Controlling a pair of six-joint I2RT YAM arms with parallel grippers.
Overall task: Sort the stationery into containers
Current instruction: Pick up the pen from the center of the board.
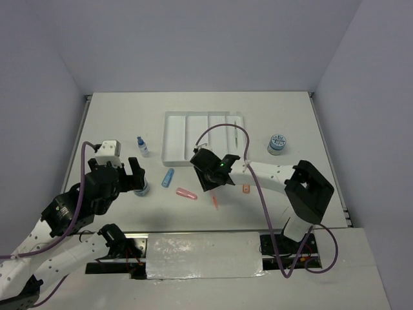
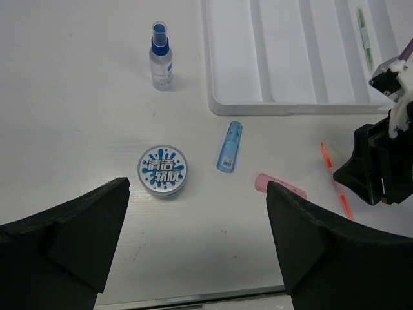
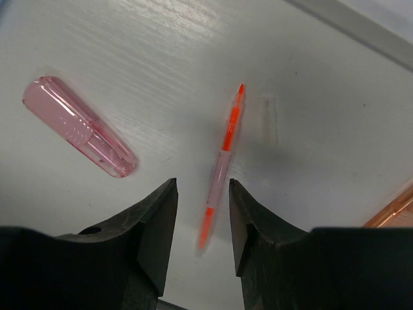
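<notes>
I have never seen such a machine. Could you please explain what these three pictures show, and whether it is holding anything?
Two robot arms are fixed at the near edge of a white table. One picture looks down from above; each of the other two comes from a camera on an arm's wrist, with its own black fingers in view.

On the table lie a white tray holding a green pen, a small spray bottle, two round tins, a blue stick, a pink stick and an orange pen.

The left gripper is wide open over the table, holding nothing. The right gripper has its fingers on either side of the orange pen; whether it grips it I cannot tell.
</notes>
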